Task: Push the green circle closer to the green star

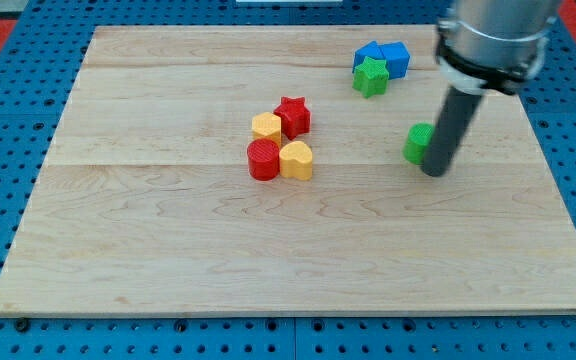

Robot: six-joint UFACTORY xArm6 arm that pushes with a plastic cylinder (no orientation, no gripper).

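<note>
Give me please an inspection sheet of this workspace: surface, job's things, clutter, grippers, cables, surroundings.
Surface: wooden board, flat.
Job's things: green circle at the view's right, partly hidden by the rod; green star above it, touching the blue blocks.
Clutter: red star, red circle, two yellow blocks, clustered mid-board.
Grippers: none; my tip is right beside the green circle's right edge.
Cables: nothing seen.
Surroundings: blue pegboard around the board.

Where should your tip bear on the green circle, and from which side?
On its lower-right side wall, pushing toward the view's upper left: the green star lies that way from the green circle. My tip already sits at the circle's right edge, slightly below it.
</note>
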